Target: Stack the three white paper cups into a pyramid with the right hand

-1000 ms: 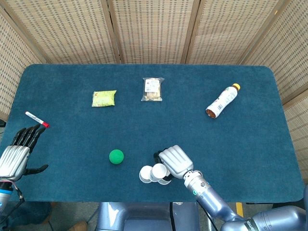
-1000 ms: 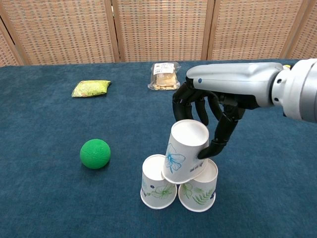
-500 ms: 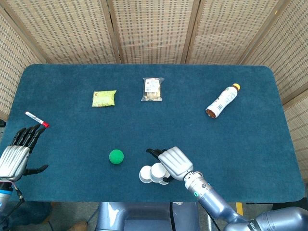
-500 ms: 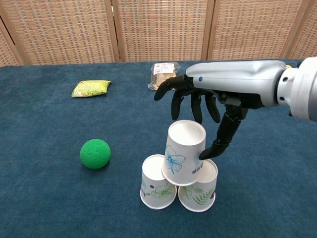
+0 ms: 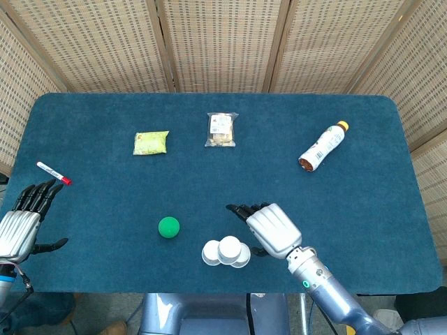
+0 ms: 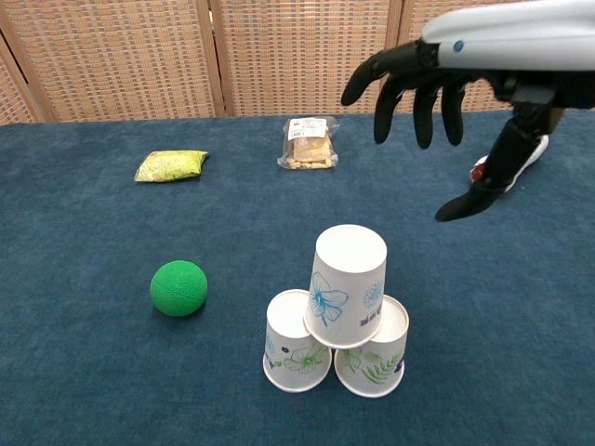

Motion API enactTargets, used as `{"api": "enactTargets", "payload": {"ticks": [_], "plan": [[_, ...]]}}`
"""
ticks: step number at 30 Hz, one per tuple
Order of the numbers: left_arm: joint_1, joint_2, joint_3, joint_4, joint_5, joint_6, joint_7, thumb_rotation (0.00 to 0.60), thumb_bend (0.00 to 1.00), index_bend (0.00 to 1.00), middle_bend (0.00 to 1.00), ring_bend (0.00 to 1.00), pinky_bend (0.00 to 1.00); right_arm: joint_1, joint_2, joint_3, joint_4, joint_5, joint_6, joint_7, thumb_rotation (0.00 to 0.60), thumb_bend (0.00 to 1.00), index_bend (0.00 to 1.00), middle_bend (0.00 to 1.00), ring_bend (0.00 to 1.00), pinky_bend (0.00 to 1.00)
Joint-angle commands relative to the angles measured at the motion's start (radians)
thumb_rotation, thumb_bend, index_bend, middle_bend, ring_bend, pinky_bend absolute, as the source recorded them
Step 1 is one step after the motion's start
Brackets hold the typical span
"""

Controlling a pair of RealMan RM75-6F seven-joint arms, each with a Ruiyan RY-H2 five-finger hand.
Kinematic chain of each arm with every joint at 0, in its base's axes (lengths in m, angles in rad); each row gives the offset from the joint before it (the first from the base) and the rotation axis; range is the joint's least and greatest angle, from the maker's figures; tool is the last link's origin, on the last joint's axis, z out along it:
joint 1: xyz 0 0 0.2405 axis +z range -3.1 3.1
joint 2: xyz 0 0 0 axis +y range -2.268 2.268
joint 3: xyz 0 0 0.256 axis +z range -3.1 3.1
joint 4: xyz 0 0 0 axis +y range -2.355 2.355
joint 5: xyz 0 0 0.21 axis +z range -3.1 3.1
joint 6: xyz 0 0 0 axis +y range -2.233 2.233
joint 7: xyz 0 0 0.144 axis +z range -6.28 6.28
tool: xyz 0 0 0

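Observation:
Three white paper cups with leaf prints stand upside down near the table's front edge. The top cup (image 6: 345, 284) rests on the left lower cup (image 6: 295, 343) and the right lower cup (image 6: 376, 353), forming a pyramid (image 5: 226, 251). My right hand (image 6: 458, 79) hovers above and to the right of the stack with fingers spread, touching nothing; in the head view the right hand (image 5: 273, 229) lies just right of the cups. My left hand (image 5: 21, 225) hovers open at the table's left front edge, holding nothing.
A green ball (image 6: 178, 287) sits left of the cups. Further back lie a yellow-green packet (image 6: 171, 165), a clear snack bag (image 6: 309, 141) and a bottle (image 5: 322, 146) on its side. A red-capped marker (image 5: 53, 172) lies near the left hand.
My right hand has let go of the top cup, opened, and risen up and to the right, away from the stack. The top cup now stands straighter on the two lower cups.

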Motion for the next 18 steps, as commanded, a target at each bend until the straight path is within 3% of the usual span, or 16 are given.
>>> {"api": "enactTargets", "payload": {"ticks": [1,3,6,12,18], "plan": [[0.005,0.001,0.001,0.000,0.004,0.007,-0.002,0.600,0.00,0.00,0.00,0.00,0.00,-0.085,0.108,-0.049,0.077,-0.177,0.071,0.052,0.600,0.02,0.20,0.33,0.29,0.22],[0.011,0.000,0.004,0.001,0.010,0.017,-0.002,0.600,0.00,0.00,0.00,0.00,0.00,-0.144,0.152,-0.082,0.184,-0.287,0.122,0.137,0.600,0.00,0.19,0.26,0.20,0.10],[0.020,-0.004,0.008,0.004,0.018,0.032,0.004,0.600,0.00,0.00,0.00,0.00,0.00,-0.223,0.172,-0.118,0.356,-0.391,0.201,0.273,0.600,0.00,0.16,0.19,0.12,0.01],[0.038,-0.025,0.016,0.017,0.037,0.063,0.024,0.600,0.00,0.00,0.00,0.00,0.00,-0.341,0.130,-0.156,0.640,-0.474,0.310,0.472,0.600,0.00,0.11,0.09,0.02,0.00],[0.053,-0.042,0.022,0.026,0.051,0.086,0.042,0.600,0.00,0.00,0.00,0.00,0.00,-0.427,0.077,-0.174,0.796,-0.502,0.365,0.539,0.600,0.00,0.01,0.00,0.00,0.00]]}}
